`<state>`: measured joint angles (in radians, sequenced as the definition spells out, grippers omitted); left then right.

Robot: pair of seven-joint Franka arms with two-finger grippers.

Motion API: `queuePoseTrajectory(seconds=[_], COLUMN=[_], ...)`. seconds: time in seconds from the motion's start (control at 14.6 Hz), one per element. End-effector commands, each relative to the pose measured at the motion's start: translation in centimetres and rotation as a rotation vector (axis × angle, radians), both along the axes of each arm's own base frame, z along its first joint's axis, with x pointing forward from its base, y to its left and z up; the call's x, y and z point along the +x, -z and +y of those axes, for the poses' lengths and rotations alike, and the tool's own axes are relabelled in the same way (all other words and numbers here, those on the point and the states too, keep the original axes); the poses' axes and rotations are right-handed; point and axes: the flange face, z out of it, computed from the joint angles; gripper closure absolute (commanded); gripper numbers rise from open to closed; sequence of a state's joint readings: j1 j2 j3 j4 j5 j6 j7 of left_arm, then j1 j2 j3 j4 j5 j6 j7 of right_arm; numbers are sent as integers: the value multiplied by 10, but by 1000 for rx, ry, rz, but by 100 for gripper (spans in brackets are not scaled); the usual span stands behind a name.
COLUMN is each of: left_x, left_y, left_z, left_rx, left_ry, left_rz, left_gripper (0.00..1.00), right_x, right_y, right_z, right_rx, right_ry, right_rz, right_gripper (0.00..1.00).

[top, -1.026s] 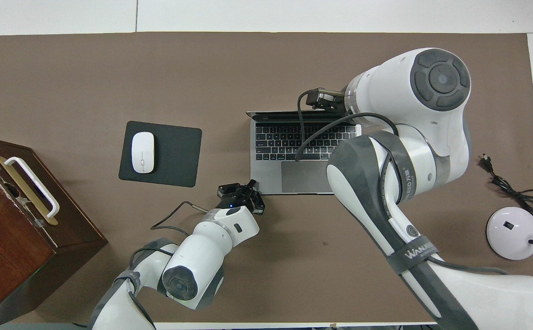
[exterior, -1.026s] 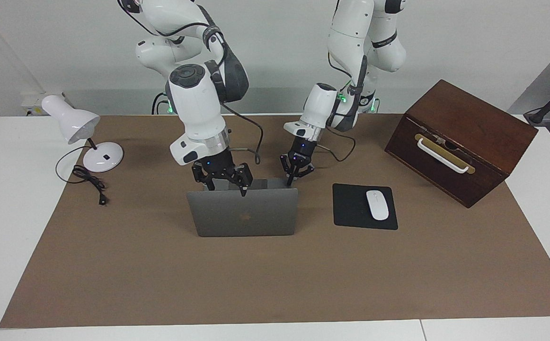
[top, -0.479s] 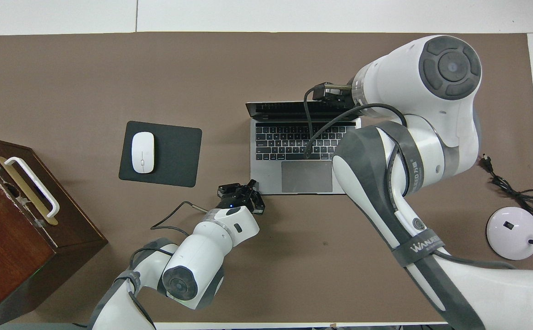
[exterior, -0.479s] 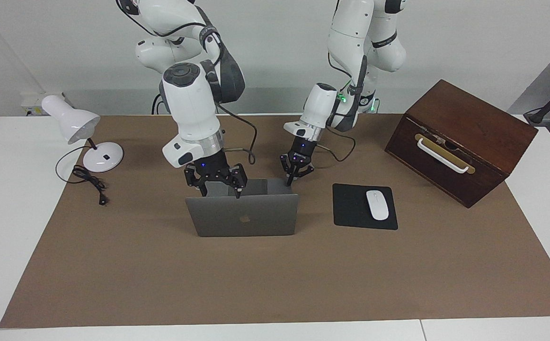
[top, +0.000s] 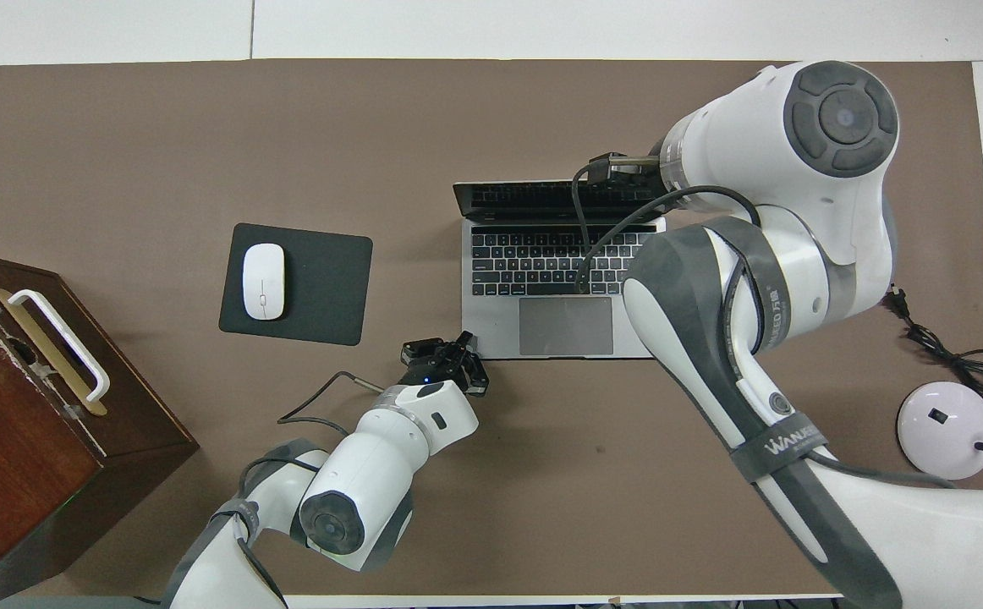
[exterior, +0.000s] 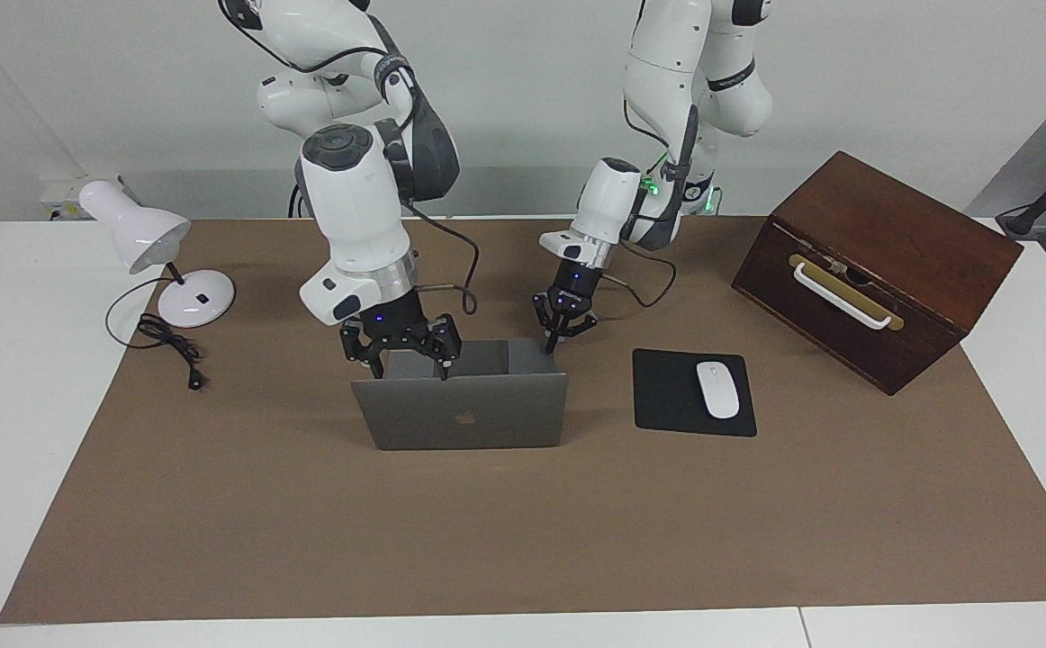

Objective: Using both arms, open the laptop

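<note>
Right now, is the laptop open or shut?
Open: the laptop shows keyboard and trackpad from overhead, and its lid stands raised in the facing view.

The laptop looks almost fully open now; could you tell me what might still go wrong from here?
1. The right gripper is at the top edge of the laptop lid; pushed further, the lid may overextend its hinge.
2. The left gripper, shut, pins only the base's corner; if it slips, the laptop could slide away from the arms.
3. The right arm's cable hangs over the keyboard and may snag.
</note>
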<state>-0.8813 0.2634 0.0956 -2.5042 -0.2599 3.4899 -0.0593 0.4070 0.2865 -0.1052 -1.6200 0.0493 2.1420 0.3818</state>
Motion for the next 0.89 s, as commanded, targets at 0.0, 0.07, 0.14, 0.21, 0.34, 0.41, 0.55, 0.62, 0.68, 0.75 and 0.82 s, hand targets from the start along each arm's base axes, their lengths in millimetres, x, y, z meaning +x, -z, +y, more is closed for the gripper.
queuePoseTrajectory(seconds=[0.0,0.07,0.14,0.21,0.34,0.41,0.55,0.62,0.68,0.75,0.82], left_x=[1,1,1,1,1,1,1,1,1,1,1], left_y=[14,14,14,14,14,14,14,14,14,14,15], left_z=[-8,-8,-8,-8,-8,-8,-8,-8,-8,-8,-8], left_rx=[9,9,9,8,10,9,9,10,9,10,11], left_ry=[-5,-5,-5,-5,-4,-5,-5,-4,-5,-4,-4], left_rz=[3,3,3,2,3,3,3,3,3,3,4], left_gripper=[100,100,100,100,100,100,100,100,100,100,100], right_x=[10,11,12,13,14,14,15,17,21,23,23], right_y=[1,1,-1,-1,-1,0,3,1,-3,-5,-3], right_z=[-7,-8,-9,-11,-12,-13,-13,-15,-20,-22,-22], right_rx=[-32,-35,-34,-38,-43,-45,-57,-65,-67,-67,-67], right_ry=[-35,-45,-47,-53,-73,-76,-84,-91,-91,-91,-93], right_rz=[-2,-5,-10,-11,-12,-11,-13,-19,-29,-34,-30], right_gripper=[0,0,0,0,0,0,0,0,0,0,0])
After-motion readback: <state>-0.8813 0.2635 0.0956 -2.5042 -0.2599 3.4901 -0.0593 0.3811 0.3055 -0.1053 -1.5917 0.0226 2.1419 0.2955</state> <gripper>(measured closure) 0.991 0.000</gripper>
